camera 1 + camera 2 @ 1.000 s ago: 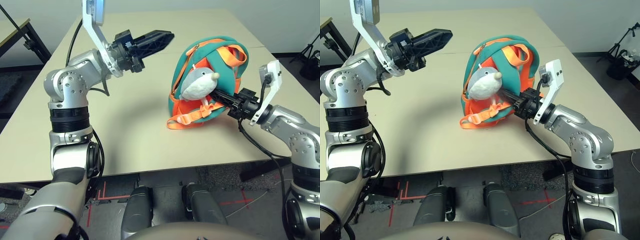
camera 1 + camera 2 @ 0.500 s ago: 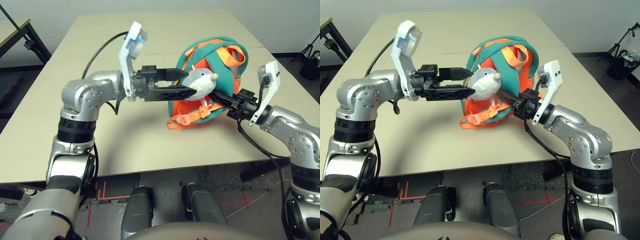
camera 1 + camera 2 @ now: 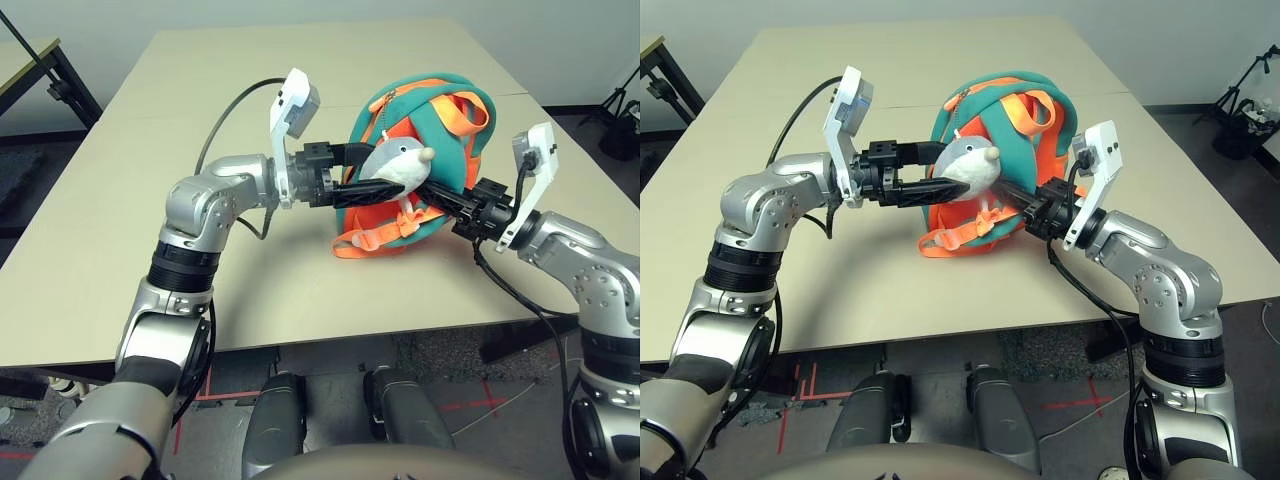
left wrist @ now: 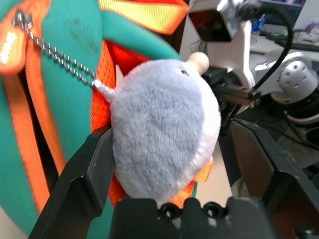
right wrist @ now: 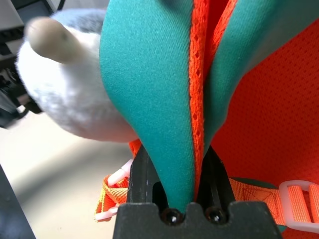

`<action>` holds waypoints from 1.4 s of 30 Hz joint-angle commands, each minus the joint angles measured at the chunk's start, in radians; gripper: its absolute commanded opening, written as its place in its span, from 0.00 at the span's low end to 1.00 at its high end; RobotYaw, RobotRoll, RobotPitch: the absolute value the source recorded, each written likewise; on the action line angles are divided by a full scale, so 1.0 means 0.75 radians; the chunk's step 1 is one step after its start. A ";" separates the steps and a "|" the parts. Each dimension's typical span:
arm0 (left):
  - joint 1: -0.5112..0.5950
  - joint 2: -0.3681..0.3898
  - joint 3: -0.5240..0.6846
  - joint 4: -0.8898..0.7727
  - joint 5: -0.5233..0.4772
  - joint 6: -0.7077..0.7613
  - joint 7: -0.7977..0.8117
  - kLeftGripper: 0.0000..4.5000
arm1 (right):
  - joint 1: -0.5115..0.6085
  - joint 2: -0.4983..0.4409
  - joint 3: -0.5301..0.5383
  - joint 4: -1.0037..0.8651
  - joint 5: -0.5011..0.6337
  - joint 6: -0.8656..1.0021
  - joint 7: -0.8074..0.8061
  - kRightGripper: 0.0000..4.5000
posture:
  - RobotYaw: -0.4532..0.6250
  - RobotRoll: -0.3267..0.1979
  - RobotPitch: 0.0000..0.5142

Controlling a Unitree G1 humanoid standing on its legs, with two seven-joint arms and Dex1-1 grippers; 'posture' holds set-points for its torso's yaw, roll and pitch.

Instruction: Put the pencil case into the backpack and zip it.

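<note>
Pale and broad, the tabletop carries the teal-and-orange backpack nearer its right edge than its left, well in from the near edge; whether the pencil case is already inside, I cannot tell. The step in hand looks like steadying the bag and getting at its zip; the right gripper is narrow, pinching a fold of teal fabric with orange edging, and that grip should hold firm without dragging the bag round. The left gripper has its fingers wide on either side of the grey-white plush animal, not clamped on it; best to close gently on the soft body (it will squash before it resists), then draw along the line of the zip, not across it. The ball chain joins the toy to the metal slider, so a pull on one may well move the other; a sharp tug could strain it or jam the slider on cloth.

As for looks, the backpack has orange zip tape, a padded orange pull tab and a pale plastic buckle on its orange webbing; the toy is fluffy, with a pale knob of a snout.
</note>
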 commanded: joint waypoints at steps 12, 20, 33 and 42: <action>-0.033 0.039 0.076 0.051 -0.032 0.033 -0.038 0.04 | 0.009 0.015 0.025 -0.026 0.008 -0.007 0.005 0.05 | 0.25 0.62 0.16; -0.050 0.158 0.217 0.036 -0.117 0.119 -0.052 0.02 | 0.012 0.034 0.035 -0.022 0.000 -0.016 0.003 0.05 | 0.27 0.62 0.16; 0.156 0.405 0.276 -0.056 -0.160 0.244 -0.075 0.02 | 0.002 0.051 0.048 0.000 -0.013 -0.020 0.022 0.05 | 0.29 0.62 0.17; 0.328 0.355 0.235 0.063 -0.107 0.214 -0.041 0.02 | -0.004 0.053 0.052 0.003 -0.018 -0.016 0.026 0.05 | 0.29 0.62 0.17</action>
